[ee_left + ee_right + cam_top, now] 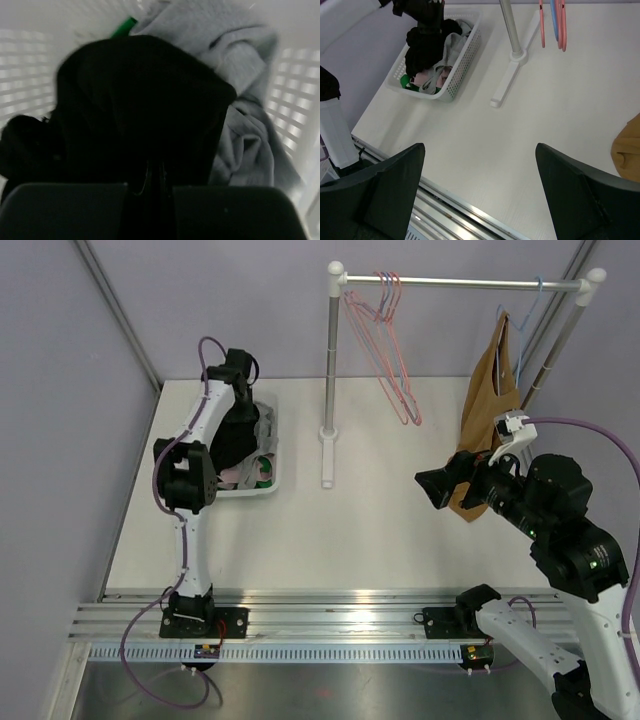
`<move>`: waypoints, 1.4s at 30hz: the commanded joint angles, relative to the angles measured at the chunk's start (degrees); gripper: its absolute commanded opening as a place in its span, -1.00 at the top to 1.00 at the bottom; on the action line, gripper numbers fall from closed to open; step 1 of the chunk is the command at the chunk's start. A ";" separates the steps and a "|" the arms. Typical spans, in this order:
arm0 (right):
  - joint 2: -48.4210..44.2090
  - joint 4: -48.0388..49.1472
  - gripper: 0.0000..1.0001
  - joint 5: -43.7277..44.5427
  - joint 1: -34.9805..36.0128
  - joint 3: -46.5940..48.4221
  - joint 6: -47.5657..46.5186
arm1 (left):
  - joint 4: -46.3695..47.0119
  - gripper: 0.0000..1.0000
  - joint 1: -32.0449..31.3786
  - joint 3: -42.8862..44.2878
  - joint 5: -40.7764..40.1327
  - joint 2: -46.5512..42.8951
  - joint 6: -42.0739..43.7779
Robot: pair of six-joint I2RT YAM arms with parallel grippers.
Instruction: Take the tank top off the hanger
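Over the white basket (276, 450) at the back left, the left gripper (150, 192) is clenched on a black garment (140, 100) — fabric is pinched in the thin slit between the two pads, and the rest of the cloth drapes down onto the grey clothes (240, 60) inside. We read that black piece as the tank top: it is off any hanger, and the pink hangers (563, 25) on the rail (460, 282) hang bare. So our judgement is that the removal itself is done and the step in hand is the drop-off into the basket. The next move calls for parting the left fingers so the cloth falls clear, then lifting straight up without snagging it on the basket wall. Caveat — a tan garment (485, 390) hangs from the right end of the rail, and we cannot rule out that it is the intended top. The right gripper (480, 146) sits just beside it, above the table (370, 530), fingers spread wide, nothing between them, touching nothing we can see. If tan is the target, that arm needs to turn toward the cloth and take a strap or hem; from these views we cannot tell which.
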 commanded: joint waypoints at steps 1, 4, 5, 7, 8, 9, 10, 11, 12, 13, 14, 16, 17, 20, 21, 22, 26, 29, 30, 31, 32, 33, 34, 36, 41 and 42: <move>-0.47 2.16 -0.99 5.29 0.12 0.15 1.32 | -4.31 1.00 0.49 0.09 7.12 5.62 -2.16; -0.47 -0.30 -0.99 10.40 0.20 1.99 1.94 | -4.58 1.00 1.80 -1.23 6.50 5.63 -3.39; -0.56 -1.00 -0.99 11.56 0.20 2.52 2.11 | -4.93 1.00 2.16 -1.23 6.42 5.28 -3.48; -0.38 -2.14 -0.99 14.88 0.12 4.62 1.77 | -5.72 0.99 2.69 -0.09 6.33 2.04 -3.40; 0.14 -2.59 -0.99 15.78 0.20 5.41 1.15 | -5.64 0.91 2.77 0.00 6.33 0.11 -3.48; 0.50 -2.85 -0.99 17.00 0.12 6.73 0.80 | -5.11 0.71 2.86 0.18 6.41 -1.91 -3.57; 1.02 -3.81 -0.99 20.15 0.12 7.35 0.27 | -4.85 0.62 2.95 0.44 6.94 -6.11 -3.66; 2.42 -4.43 -0.99 21.40 0.20 8.14 -0.17 | -4.50 0.54 3.04 0.70 8.07 -7.98 -3.40; 3.30 -5.13 -0.99 22.45 0.12 9.89 -0.69 | -4.67 0.42 3.13 1.23 10.00 -9.56 -3.31; 4.44 -5.84 -0.99 24.81 0.20 10.95 -1.48 | -5.02 0.08 3.13 2.80 10.19 -11.32 -3.31; 6.72 -7.32 -0.99 26.06 0.12 12.00 -1.75 | -5.11 -0.10 3.13 2.90 10.19 -14.82 -3.39; 9.01 -8.65 -0.99 28.60 0.20 15.25 -2.36 | -4.67 -0.47 3.13 3.51 10.28 -18.35 -3.31; 11.11 -8.92 -0.99 29.31 0.12 16.31 -2.80 | -5.19 -0.55 3.13 3.95 11.85 -21.15 -3.39; 14.90 -8.92 -0.99 36.24 0.03 20.53 -4.30 | -5.20 -0.82 3.04 0.12 13.52 -28.69 -3.31; 15.87 -8.83 -0.99 38.35 -0.06 22.45 -5.00 | -3.80 -0.89 2.78 -2.17 13.97 -31.17 -2.61; 18.23 -9.36 -0.99 42.38 -0.15 23.78 -6.31 | -2.92 -0.98 2.34 -5.50 14.15 -34.50 -2.34; 24.91 -10.50 -0.99 42.86 -3.65 30.37 -9.84 | 2.01 -0.98 -1.52 -20.89 11.96 -50.68 -2.07; 30.53 -10.94 -0.99 37.41 -9.63 37.39 -11.07 | 6.30 -0.98 -4.77 -35.28 10.90 -63.94 -3.30; 32.04 -11.03 -0.99 37.41 -11.73 38.98 -11.42 | 7.45 -0.98 -6.61 -42.55 11.07 -67.29 -3.31; 33.62 -11.90 -0.99 36.36 -12.71 40.56 -12.64 | 8.50 -0.98 -7.50 -46.63 10.81 -73.76 -3.39; 36.16 -11.65 -0.99 35.39 -13.76 42.84 -13.17 | 10.26 -0.98 -8.38 -49.97 10.90 -76.70 -4.09; 37.14 -11.21 -0.94 34.43 -14.99 43.73 -13.18 | 11.14 -0.98 -9.87 -56.18 10.81 -79.34 -4.10; 38.72 -10.42 -0.90 31.02 -17.35 44.61 -13.18 | 11.85 -0.98 -10.32 -58.86 10.90 -84.76 -3.92; 40.30 -9.28 -0.76 26.53 -20.00 46.55 -13.27 | 13.78 -0.98 -10.94 -63.78 11.94 -89.36 -4.19; 47.51 -9.19 -0.62 18.43 -26.86 51.39 -15.11 | 15.54 -0.98 -11.02 -72.06 16.52 -98.41 -4.27; 48.22 -8.66 -0.61 17.55 -27.13 51.30 -16.94 | 15.81 -0.98 -11.02 -72.07 16.96 -99.13 -4.10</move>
